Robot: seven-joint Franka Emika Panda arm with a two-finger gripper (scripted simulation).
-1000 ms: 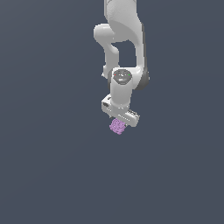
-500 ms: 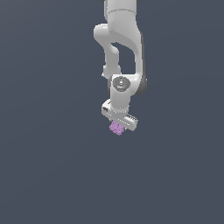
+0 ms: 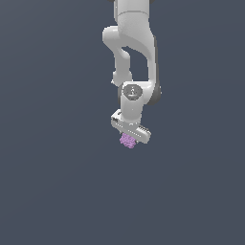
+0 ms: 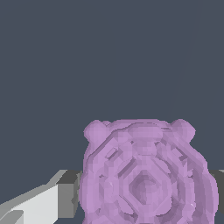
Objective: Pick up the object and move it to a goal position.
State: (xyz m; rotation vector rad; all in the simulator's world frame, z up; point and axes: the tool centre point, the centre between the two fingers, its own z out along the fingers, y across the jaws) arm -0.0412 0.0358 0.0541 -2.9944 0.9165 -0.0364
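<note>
The object is a small light-purple lumpy cube with a bumpy surface. It sits between the fingers of my white gripper, just under the hand, in the middle of the exterior view. In the wrist view the object sits low in the frame, close to the camera, with a grey-white finger against its side. The gripper is shut on the object. The white arm reaches down from the top of the exterior view.
A plain dark grey-blue surface fills the rest of both views. No other objects, edges or goal marker show.
The arm has kept the object in almost the same place in the exterior view. The grip has held.
</note>
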